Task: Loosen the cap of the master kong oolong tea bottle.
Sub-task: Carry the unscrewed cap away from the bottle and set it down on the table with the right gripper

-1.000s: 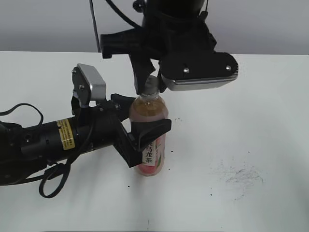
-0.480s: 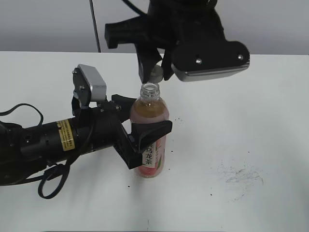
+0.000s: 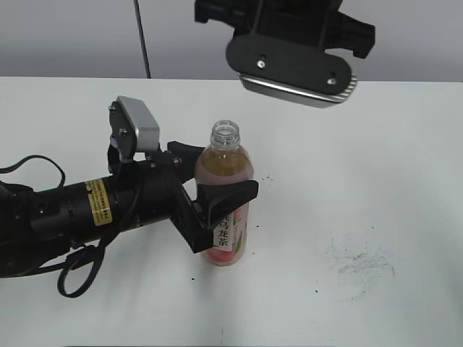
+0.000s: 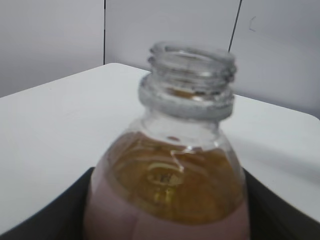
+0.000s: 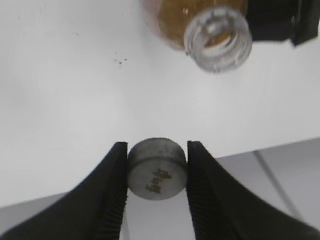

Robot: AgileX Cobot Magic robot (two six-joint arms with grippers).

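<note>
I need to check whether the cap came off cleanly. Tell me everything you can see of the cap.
The cap is a small round grey-white plastic screw cap with a small dark mark on its flat top. It is off the bottle, whose threaded neck stands open. The right gripper pinches it by its sides between two black fingers, held in the air above the table. Nothing else touches it.

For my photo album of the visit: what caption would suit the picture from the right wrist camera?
Right gripper holds the removed cap high above the open bottle.

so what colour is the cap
Grey, with a small dark logo on top. The cap shows best in the right wrist view, pinched in the right end effector.
</note>
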